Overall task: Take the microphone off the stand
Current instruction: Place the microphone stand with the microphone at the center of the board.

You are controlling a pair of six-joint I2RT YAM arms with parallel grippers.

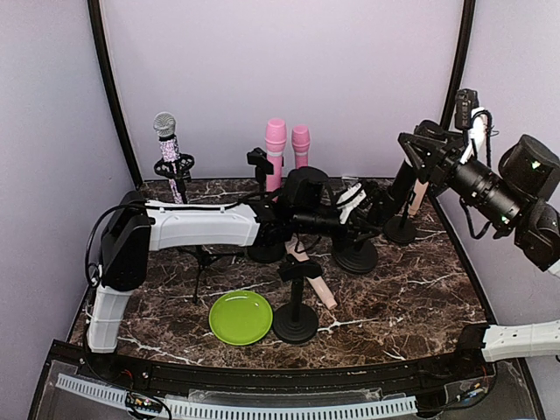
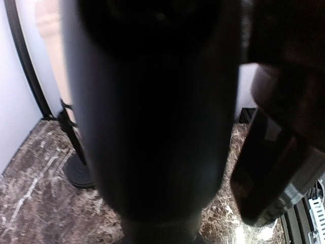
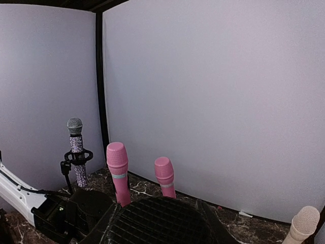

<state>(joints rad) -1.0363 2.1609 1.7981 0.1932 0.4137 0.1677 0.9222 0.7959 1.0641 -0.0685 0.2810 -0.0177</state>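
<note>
Centrally, behind and right of the green plate (image 1: 241, 317), the black microphone (image 3: 152, 221) leans over its stand (image 1: 354, 254). The left pincer (image 1: 332, 220) is closed beside it. Whether the right pincer (image 1: 398, 188), at the mesh head, grips cannot be told.

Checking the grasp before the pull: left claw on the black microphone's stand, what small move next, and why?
Probably keep the left claw steady on the stand while the right one draws the microphone out. It looks shut on the stand, just below the black microphone, which fills its wrist view.
</note>
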